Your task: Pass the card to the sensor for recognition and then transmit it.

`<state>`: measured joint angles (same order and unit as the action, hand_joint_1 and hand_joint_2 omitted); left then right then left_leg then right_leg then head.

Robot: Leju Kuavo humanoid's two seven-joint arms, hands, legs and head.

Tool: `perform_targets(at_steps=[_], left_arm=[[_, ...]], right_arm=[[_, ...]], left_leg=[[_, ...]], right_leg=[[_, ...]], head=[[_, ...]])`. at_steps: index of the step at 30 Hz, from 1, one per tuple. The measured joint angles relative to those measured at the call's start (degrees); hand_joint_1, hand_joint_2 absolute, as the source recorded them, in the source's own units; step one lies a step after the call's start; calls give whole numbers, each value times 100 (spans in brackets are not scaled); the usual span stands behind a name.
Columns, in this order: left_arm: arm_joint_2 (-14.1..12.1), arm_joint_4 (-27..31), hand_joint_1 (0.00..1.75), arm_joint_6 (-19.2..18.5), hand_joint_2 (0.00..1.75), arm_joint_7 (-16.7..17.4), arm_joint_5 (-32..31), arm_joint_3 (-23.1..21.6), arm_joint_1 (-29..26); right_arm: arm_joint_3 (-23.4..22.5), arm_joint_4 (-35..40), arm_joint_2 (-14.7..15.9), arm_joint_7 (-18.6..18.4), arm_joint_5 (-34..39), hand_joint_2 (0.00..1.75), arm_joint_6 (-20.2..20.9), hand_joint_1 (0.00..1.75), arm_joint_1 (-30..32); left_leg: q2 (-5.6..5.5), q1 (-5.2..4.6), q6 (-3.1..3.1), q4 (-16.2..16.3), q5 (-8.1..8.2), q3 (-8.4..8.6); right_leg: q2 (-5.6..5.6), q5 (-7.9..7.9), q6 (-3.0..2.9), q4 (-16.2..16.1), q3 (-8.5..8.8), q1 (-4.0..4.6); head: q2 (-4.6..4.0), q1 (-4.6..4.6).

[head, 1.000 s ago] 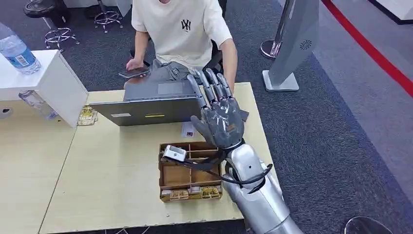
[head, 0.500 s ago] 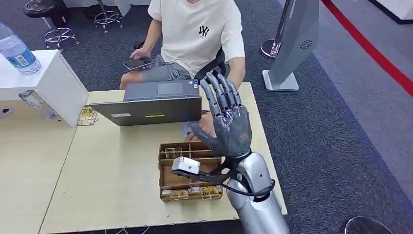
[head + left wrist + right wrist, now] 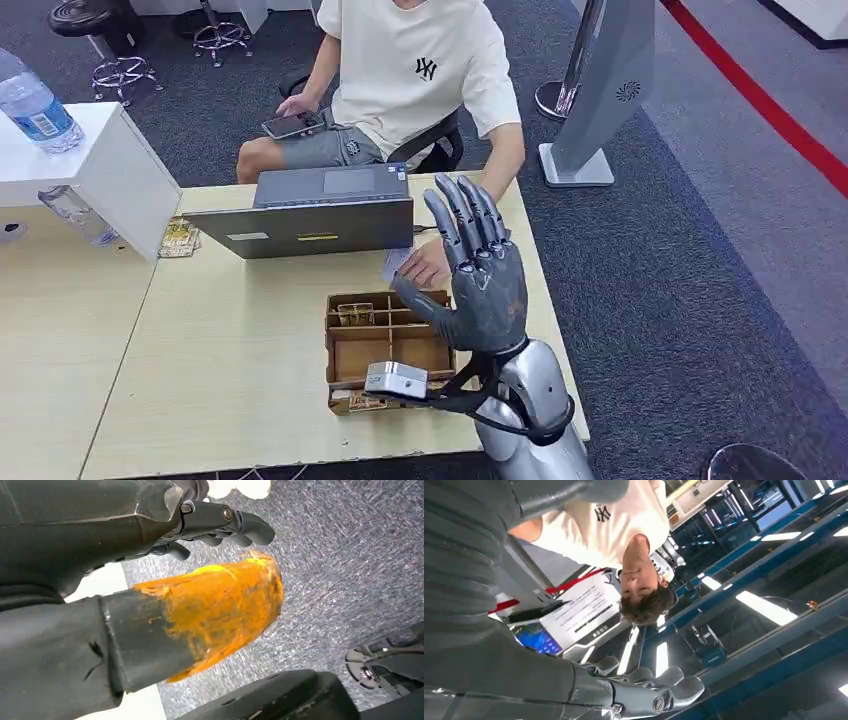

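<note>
Right hand raised and open, left hand open too.

The right hand [image 3: 482,280] stands upright at the end of its silver forearm [image 3: 530,420], fingers [image 3: 468,215] straight, slightly spread and pointing up, thumb [image 3: 415,297] jutting out to the side, nothing in its grasp. A black cable loops around the wrist just below the hand. In the left wrist view the left hand [image 3: 200,522] has its dark fingers [image 3: 250,527] nearly straight beside its thick, orange-stained thumb [image 3: 215,610].
</note>
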<state>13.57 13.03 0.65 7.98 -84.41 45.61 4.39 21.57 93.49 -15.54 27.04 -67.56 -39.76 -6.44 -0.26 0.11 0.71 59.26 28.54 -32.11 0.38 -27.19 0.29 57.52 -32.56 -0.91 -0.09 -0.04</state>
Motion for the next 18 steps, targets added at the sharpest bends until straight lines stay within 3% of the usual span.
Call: perform_targets(at_steps=[7,10,11,12,14,17,18], left_arm=[[4,0,0,22,0,0,22,33,-1],[13,0,0,59,0,0,96,129,-1],[26,0,0,77,0,-2,103,171,0],[37,0,0,94,0,-9,105,201,-1],[46,0,0,123,0,-11,103,256,0],[48,0,0,123,0,-9,94,289,1],[50,0,0,123,0,-11,94,293,1]], right_arm=[[83,138,29,22,59,175,0,175,156],[299,380,105,100,100,175,2,175,600],[371,424,142,70,85,175,2,155,718],[422,424,177,-24,74,175,2,3,780],[509,395,221,-401,-159,175,4,0,764],[513,303,227,-542,-492,175,7,3,743],[513,277,227,-542,-558,175,7,16,739]], left_leg=[[0,0,0,0,0,0],[0,0,0,-1,0,-1],[1,0,0,-1,0,-1],[2,0,0,0,0,-2],[3,0,0,0,0,1],[2,0,0,0,0,1],[2,0,0,0,0,1]], right_leg=[[0,0,0,0,-2,0],[0,-1,0,0,-1,0],[0,0,0,0,-1,0],[0,0,0,0,-1,-1],[1,1,0,0,0,0],[1,1,0,0,0,0],[1,1,0,0,-1,0]], head=[[0,0],[0,0],[0,2],[0,2],[0,0],[0,0],[0,0]])
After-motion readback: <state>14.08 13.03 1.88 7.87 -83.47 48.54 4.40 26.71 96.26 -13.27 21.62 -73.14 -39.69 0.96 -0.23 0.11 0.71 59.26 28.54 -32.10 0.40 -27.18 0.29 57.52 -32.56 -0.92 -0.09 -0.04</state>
